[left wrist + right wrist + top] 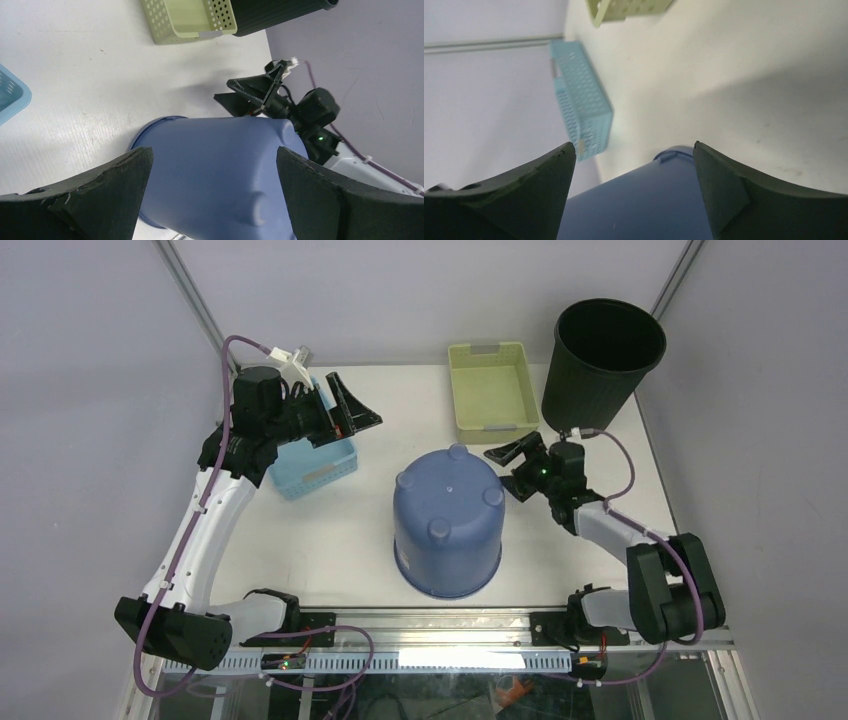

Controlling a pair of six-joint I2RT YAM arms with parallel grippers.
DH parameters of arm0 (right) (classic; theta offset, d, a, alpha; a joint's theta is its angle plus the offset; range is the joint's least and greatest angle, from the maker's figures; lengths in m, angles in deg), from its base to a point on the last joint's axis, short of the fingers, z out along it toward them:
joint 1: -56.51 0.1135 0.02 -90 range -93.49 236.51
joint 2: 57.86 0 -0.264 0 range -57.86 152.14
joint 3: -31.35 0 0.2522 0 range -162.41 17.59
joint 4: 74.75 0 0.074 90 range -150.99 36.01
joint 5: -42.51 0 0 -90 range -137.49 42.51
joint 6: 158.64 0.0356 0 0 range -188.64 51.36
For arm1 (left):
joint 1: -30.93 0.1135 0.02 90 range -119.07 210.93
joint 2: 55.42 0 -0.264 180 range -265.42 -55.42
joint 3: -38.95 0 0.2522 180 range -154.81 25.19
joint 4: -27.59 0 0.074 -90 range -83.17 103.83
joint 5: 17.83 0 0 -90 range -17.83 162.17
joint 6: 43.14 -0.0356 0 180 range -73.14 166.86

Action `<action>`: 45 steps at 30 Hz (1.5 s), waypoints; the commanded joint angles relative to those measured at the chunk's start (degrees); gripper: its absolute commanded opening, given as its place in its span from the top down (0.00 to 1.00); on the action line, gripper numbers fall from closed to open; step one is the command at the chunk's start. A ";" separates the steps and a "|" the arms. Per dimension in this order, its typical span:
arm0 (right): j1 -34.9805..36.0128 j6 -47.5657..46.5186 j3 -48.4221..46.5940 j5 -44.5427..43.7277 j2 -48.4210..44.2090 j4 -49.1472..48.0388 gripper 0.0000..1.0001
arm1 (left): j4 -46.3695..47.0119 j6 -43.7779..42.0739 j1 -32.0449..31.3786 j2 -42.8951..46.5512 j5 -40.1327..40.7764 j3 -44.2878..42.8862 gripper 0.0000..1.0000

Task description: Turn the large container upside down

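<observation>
Blue large container (447,522) stood at centre in the top view, footed base up, rim down. Flip looked done; next move likely just backing arms clear. Left gripper (355,410) far-left, right gripper (503,468) just right, both gaping, neither seemingly touching. Left wrist: container ahead between spread jaws. Right wrist: same.

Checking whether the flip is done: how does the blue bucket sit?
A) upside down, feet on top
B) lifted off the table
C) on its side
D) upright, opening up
A: the bucket stands rim-down on the table, its footed base facing up.
</observation>
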 commanded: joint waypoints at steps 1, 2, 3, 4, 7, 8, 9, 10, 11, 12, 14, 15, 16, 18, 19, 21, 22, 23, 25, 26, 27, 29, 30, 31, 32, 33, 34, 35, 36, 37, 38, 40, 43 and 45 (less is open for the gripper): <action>0.22 -16.14 -8.27 -14.38 -3.63 31.00 0.08 | 1.85 -1.52 0.23 0.73 -0.10 -2.38 0.01; 0.22 -17.55 -9.46 -15.67 -4.57 33.65 0.08 | 1.83 -2.00 0.24 0.73 0.04 -2.64 0.01; 0.26 -18.00 -10.42 -16.69 -5.83 35.85 0.07 | 1.56 -2.64 0.20 0.81 0.11 -2.93 0.01; 0.27 -19.37 -11.42 -17.69 -7.41 38.76 0.01 | 1.09 -3.54 0.18 0.86 0.38 -3.53 0.01; 0.27 -22.92 -13.76 -20.40 -15.45 46.78 0.01 | -1.08 -7.28 -0.62 1.31 2.41 -5.49 0.01; 0.22 -24.19 -14.29 -20.98 -18.71 49.40 0.00 | -1.34 -8.23 -0.77 1.60 2.62 -5.78 0.01; 0.22 -25.30 -14.53 -21.13 -21.84 51.86 0.01 | -1.38 -9.14 -0.82 1.99 2.61 -5.94 0.01; 0.22 -26.12 -14.56 -20.72 -25.27 54.36 0.01 | -1.36 -9.79 -0.87 2.24 2.55 -6.12 0.01; 0.22 -26.69 -14.57 -19.61 -28.61 56.57 0.00 | -1.35 -10.12 -0.92 2.51 2.42 -6.32 0.01; 0.20 -27.12 -14.72 -17.46 -31.49 58.99 0.01 | -1.16 -10.44 -0.93 2.68 2.13 -6.48 0.01; 0.22 -27.72 -15.68 -9.96 -35.80 62.52 0.00 | -0.33 -10.84 -0.94 2.89 1.17 -6.85 0.01; 0.22 -27.54 -15.97 -5.54 -37.37 63.94 0.01 | 0.20 -11.07 -0.93 3.11 0.74 -6.89 0.01; 0.24 -27.27 -15.97 -1.39 -38.48 64.89 0.00 | 0.91 -11.25 -0.91 3.37 0.47 -6.71 0.01; 0.24 -26.92 -15.69 5.74 -40.28 66.94 0.01 | 2.05 -11.29 -0.89 3.90 0.69 -6.27 0.01; 0.22 -27.41 -15.50 9.35 -40.89 68.75 0.01 | 2.54 -10.99 -0.85 4.09 1.21 -6.13 0.01; 0.29 -28.47 -15.21 13.26 -42.10 72.28 0.00 | 3.16 -10.40 -0.88 4.32 1.91 -6.02 0.01; 0.34 -28.98 -14.64 15.86 -42.98 72.79 0.00 | 3.29 -10.18 -0.95 4.40 2.21 -6.02 0.01; 0.32 -29.28 -13.81 18.47 -44.06 72.98 0.01 | 3.37 -9.92 -0.89 4.54 2.55 -6.02 0.01; 0.32 -29.41 -12.04 22.37 -46.06 73.37 0.00 | 3.77 -9.70 -0.93 4.83 3.64 -5.62 0.01; 0.31 -29.64 -11.10 24.38 -46.81 73.36 0.01 | 3.82 -9.67 -0.93 4.93 4.36 -5.56 0.01; 0.31 -29.76 -10.12 26.05 -47.59 73.34 0.00 | 3.83 -9.58 -0.89 4.95 4.82 -5.55 0.01; 0.31 -29.81 -7.83 30.12 -48.45 72.41 0.00 | 3.83 -9.54 -0.88 4.86 5.07 -5.73 0.01; 0.31 -29.36 -6.56 31.98 -49.00 71.34 0.01 | 3.83 -9.44 -0.89 4.74 5.16 -5.81 0.01; 0.37 -28.57 -5.32 33.86 -49.41 69.52 0.01 | 3.82 -9.21 -0.89 4.63 5.21 -5.81 0.01; 0.50 -27.37 -4.13 35.34 -49.81 67.34 0.01 | 3.88 -8.99 -0.88 4.54 5.20 -5.84 0.01; 0.77 -25.70 -3.07 36.23 -50.09 64.13 0.01 | 3.97 -8.81 -0.88 4.44 5.17 -5.70 0.01; 1.21 -23.64 -2.11 36.59 -50.27 60.22 0.01 | 4.12 -8.64 -0.88 4.28 5.10 -5.62 0.01; 1.83 -20.95 -1.05 36.94 -50.33 55.51 0.01 | 4.24 -8.44 -0.90 4.11 5.14 -5.52 0.01; 2.86 -18.19 -0.22 36.45 -50.22 50.52 0.00 | 4.24 -8.23 -0.88 4.00 5.35 -5.49 0.01; 4.32 -16.13 0.34 34.97 -49.71 46.51 0.01 | 4.20 -7.98 -0.88 3.91 5.71 -5.50 0.01; 5.96 -13.31 1.26 33.74 -48.72 41.54 0.01 | 4.19 -7.63 -0.88 3.90 6.30 -5.45 0.01; 11.09 -10.68 2.22 29.35 -45.46 31.56 0.01 | 3.91 -6.62 -0.90 3.69 7.68 -5.64 0.01; 23.14 -9.47 2.06 18.93 -37.55 20.33 0.01 | 3.21 -5.21 -0.88 3.46 9.94 -5.97 0.01; 28.18 -9.47 0.79 18.93 -31.51 14.28 0.01 | 2.55 -4.43 -0.83 3.58 11.93 -6.12 0.01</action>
